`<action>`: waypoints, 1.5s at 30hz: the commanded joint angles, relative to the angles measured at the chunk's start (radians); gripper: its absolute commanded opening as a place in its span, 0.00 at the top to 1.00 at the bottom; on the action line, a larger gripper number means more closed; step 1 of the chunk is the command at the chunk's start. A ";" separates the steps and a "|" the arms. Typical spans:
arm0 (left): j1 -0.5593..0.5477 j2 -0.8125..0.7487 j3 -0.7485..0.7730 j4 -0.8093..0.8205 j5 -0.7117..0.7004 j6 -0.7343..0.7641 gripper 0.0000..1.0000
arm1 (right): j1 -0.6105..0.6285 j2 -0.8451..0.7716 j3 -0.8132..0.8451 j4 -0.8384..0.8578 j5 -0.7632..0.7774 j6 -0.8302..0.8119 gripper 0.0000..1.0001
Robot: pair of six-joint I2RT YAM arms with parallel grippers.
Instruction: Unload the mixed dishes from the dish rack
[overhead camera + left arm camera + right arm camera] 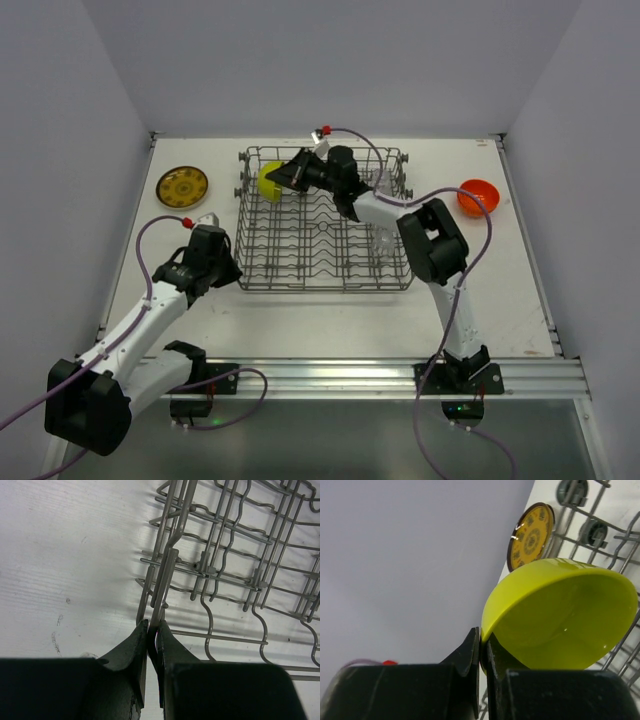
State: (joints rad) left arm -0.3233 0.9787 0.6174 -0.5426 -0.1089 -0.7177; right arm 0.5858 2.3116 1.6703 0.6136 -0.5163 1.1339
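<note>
Right pincer (483, 650) pinches the green bowl's (560, 615) rim to lift it out; left pincer (151, 630) clamps the rack's (235, 565) near-left corner wire, likely steadying it.

Mostly hidden behind the right claw (292, 176) from above: the yellow-green plastic bowl (268, 182). Cropped by the left wrist frame's edges: the grey wire dish rack (235, 565). Blurred (count unclear): clear glasses (384, 240).

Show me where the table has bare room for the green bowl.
Bare table lies between the patterned plate and the rack, in front of the rack, and right of it below the orange bowl. The rack's far end is crowded by the right gripper holding the green bowl.
</note>
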 commanded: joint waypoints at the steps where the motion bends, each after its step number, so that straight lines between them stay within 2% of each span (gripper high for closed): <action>1: -0.013 -0.018 0.019 -0.031 -0.002 0.031 1.00 | -0.018 -0.285 -0.099 0.115 -0.021 -0.098 1.00; 7: -0.016 -0.026 0.018 -0.031 0.000 0.029 1.00 | -0.128 -0.628 -0.303 -0.170 -0.004 -0.276 1.00; 8: -0.014 -0.026 0.018 -0.031 0.000 0.029 1.00 | -0.165 -0.667 -0.311 -0.319 0.016 -0.316 1.00; 12: -0.016 -0.025 0.018 -0.031 0.003 0.027 1.00 | -0.242 -0.814 -0.278 -0.700 0.214 -0.601 1.00; 14: -0.016 -0.028 0.019 -0.036 0.002 0.023 0.93 | -0.300 -0.871 -0.261 -0.858 0.346 -0.660 1.00; 17: -0.016 -0.040 0.019 -0.039 -0.008 0.017 0.74 | -0.417 -0.929 -0.280 -0.951 0.436 -0.697 1.00; 19: -0.016 -0.049 0.019 -0.040 -0.009 0.011 0.66 | -0.472 -0.940 -0.281 -0.998 0.469 -0.714 1.00; 20: -0.016 -0.057 0.019 -0.043 -0.012 0.009 0.57 | -0.512 -0.934 -0.265 -1.052 0.519 -0.724 1.00; 23: -0.016 -0.066 0.021 -0.049 -0.009 0.006 0.50 | -0.564 -0.902 -0.216 -1.152 0.637 -0.779 1.00; 25: -0.016 -0.072 0.024 -0.054 -0.006 0.004 0.39 | -0.581 -0.851 -0.187 -1.190 0.677 -0.815 1.00; 28: -0.016 -0.081 0.031 -0.065 -0.005 0.003 0.16 | -0.623 -0.753 -0.110 -1.255 0.711 -0.850 1.00; 29: -0.016 -0.084 0.036 -0.071 0.003 0.003 0.03 | -0.633 -0.724 -0.059 -1.288 0.717 -0.856 1.00; 34: -0.016 -0.123 0.076 -0.108 0.028 0.012 0.00 | -0.647 -0.491 0.133 -1.420 0.765 -0.913 1.00; 38: -0.016 -0.196 0.145 -0.160 0.072 0.030 0.00 | -0.650 -0.382 0.270 -1.496 0.796 -0.945 1.00; 45: -0.016 -0.317 0.310 -0.194 0.091 0.240 0.00 | -0.650 -0.256 0.345 -1.578 0.820 -0.959 1.00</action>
State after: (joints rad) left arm -0.3309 0.7052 0.8471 -0.7090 -0.0441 -0.6117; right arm -0.0628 2.0411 1.9617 -0.9005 0.2554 0.2119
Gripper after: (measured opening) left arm 0.996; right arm 0.038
